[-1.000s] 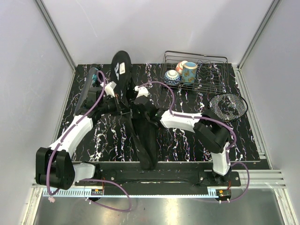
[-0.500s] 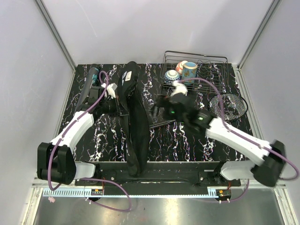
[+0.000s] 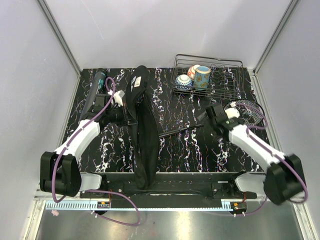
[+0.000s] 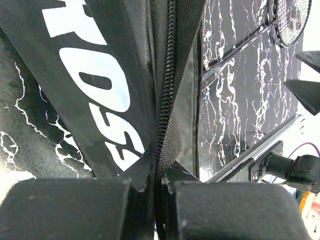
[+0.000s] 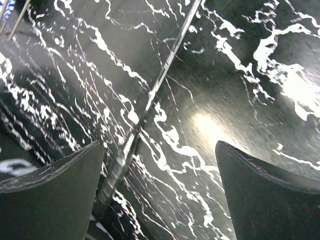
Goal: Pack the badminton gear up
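racket (image 3: 181,129) flat on tabletop (image 3: 190,155), thin shaft beneath my right end effector (image 3: 212,116), close to one finger | right end effector spread wide, empty | left end effector (image 4: 157,175) pinched shut on bag (image 3: 142,135) at its zipper edge | risk: closing off-centre may flick the shaft aside; narrow bag mouth may snag the head

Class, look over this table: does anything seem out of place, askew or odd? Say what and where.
The racket lies slanted on the table, right of the bag and outside it. The basket of painted cups at the back is not badminton gear.
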Action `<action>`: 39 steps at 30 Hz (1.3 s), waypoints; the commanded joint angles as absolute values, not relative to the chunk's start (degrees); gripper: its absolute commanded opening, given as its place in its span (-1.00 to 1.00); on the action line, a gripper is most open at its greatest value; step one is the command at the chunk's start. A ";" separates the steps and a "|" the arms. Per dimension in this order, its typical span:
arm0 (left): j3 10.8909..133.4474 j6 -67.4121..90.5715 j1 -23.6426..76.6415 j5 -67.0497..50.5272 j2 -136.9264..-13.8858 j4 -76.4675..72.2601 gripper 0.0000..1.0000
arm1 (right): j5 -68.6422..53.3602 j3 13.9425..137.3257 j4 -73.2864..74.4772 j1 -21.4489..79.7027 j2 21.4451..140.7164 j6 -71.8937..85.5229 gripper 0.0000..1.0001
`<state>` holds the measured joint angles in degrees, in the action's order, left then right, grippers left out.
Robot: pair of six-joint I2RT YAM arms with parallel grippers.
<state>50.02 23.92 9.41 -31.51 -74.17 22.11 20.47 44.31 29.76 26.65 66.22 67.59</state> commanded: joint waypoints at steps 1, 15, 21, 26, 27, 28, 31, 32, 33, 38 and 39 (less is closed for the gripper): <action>50.10 24.17 9.05 -33.93 -71.63 18.02 -1.00 | 23.55 57.53 36.45 24.35 79.87 71.99 1.00; 49.92 24.43 8.53 -35.59 -71.54 17.23 -1.00 | 23.47 68.38 40.96 19.07 101.85 79.01 0.50; 49.57 24.87 7.91 -36.39 -71.63 16.44 -1.00 | 23.20 71.98 41.31 17.49 108.36 78.92 0.34; 49.40 25.05 7.56 -36.83 -71.72 16.09 -1.00 | 22.85 75.67 43.94 17.32 112.75 79.19 0.26; 49.39 25.22 7.38 -37.09 -71.72 16.00 -1.00 | 22.94 76.46 46.29 17.31 113.11 80.23 0.10; 49.31 25.22 7.30 -37.09 -71.81 16.00 -1.00 | 23.11 76.46 47.28 17.31 113.20 80.94 -0.02; 49.31 25.31 7.12 -37.18 -71.54 15.82 -1.00 | 22.59 74.19 47.29 17.31 112.33 82.18 -0.37; 49.31 25.40 7.12 -37.26 -71.54 15.73 -1.00 | 22.94 73.57 47.11 17.40 111.89 82.18 -0.42; 49.13 25.49 7.12 -37.44 -71.46 15.65 -1.00 | 23.11 72.69 46.94 17.32 111.54 81.57 -0.55; 49.04 25.49 7.03 -37.62 -71.19 15.64 -1.00 | 24.34 67.34 45.89 17.40 104.54 77.97 -1.00; 48.96 25.40 7.03 -37.44 -71.10 15.64 -1.00 | 24.61 63.32 43.96 17.40 102.41 76.04 -1.00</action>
